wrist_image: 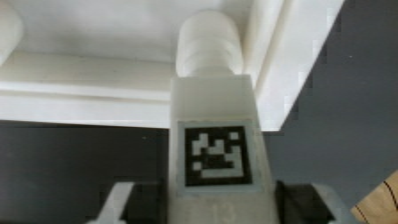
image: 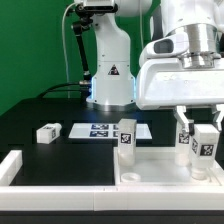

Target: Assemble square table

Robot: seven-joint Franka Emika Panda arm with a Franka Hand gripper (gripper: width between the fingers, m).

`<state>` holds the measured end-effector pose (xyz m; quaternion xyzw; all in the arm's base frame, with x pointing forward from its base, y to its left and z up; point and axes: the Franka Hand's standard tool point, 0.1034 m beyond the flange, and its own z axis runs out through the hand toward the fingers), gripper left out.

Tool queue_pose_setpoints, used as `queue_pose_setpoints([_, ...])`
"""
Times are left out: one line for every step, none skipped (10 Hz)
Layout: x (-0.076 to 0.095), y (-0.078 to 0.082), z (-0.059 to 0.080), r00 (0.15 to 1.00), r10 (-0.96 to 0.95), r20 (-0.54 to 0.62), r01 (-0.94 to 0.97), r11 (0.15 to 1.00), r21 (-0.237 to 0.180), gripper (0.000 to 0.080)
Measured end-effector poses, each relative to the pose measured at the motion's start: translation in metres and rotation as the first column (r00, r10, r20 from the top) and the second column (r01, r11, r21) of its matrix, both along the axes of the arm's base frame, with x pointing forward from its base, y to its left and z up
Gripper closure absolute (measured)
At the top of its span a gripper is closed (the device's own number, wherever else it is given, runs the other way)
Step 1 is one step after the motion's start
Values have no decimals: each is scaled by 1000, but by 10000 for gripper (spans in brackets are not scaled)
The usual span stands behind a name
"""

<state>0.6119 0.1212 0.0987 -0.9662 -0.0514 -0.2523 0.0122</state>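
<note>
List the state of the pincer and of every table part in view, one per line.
pincer: shut on the held leg.
held leg: upright over the tabletop; cannot tell whether it is seated.
tabletop: lying flat, rim up.
middle leg: standing upright at the tabletop's far rim.
loose leg: lying on its side, apart from the tabletop.
fourth leg: upright beside the held leg, partly hidden.

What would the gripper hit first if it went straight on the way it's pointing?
Probably the square tabletop: the gripper points down at it, and the leg it holds would touch before the fingers. Depth is unclear.
</note>
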Motion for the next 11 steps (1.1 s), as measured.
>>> queue_pose_setpoints([1,3,-1,1000,2,18,-2,1000,-1,509])
queue_pose_setpoints([2,1,-4,999,1,35,-1,1000,-7,509])
queue_pose_setpoints([2,-1,-9,999,-1,41,1,1000,-12,509])
queue_pose_setpoints([4,-2,-9,998,-1,59,2,1000,-15,509])
queue_pose_setpoints([4,-2,-9,998,-1,70,2,1000,-16,509])
queue_pose_setpoints([4,-2,-9,997,-1,73,2,1000,-17,509])
queue_pose_setpoints([4,-2,-9,997,-1,73,3,1000,-17,454])
queue_pose_setpoints([4,-2,-9,997,-1,73,3,1000,-17,454])
queue_pose_setpoints([4,-2,-9,997,-1,73,3,1000,-17,317])
queue_pose_setpoints([4,-2,-9,997,-1,73,3,1000,-17,188])
queue_pose_setpoints([4,-2,-9,997,-1,73,3,1000,-17,162])
